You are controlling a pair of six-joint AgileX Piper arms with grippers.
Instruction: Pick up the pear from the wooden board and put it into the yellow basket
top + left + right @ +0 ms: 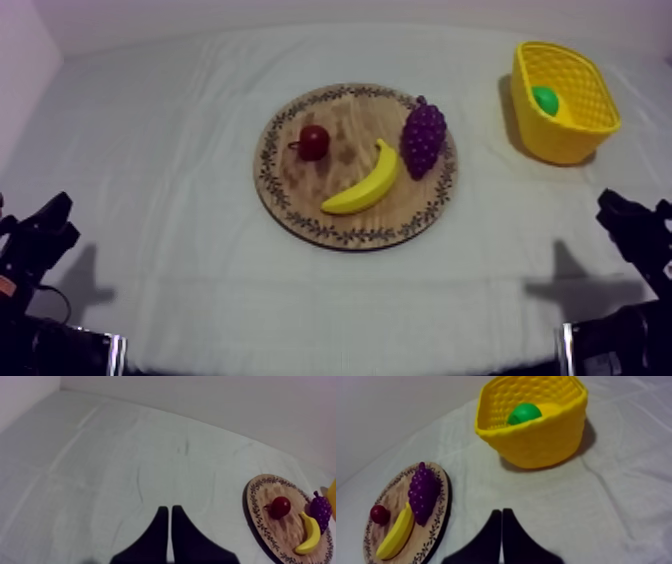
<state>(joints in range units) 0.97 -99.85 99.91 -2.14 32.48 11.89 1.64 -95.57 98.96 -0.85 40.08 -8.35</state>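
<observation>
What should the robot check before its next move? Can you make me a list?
1. Pear inside the yellow basket: ok.
2. Wooden board holds just the banana, grapes and small red fruit: ok.
3. Left pincer shut on nothing, over bare cloth: ok.
4. Right pincer shut on nothing, short of the yellow basket: ok.
5. Yellow basket standing upright: ok.
</observation>
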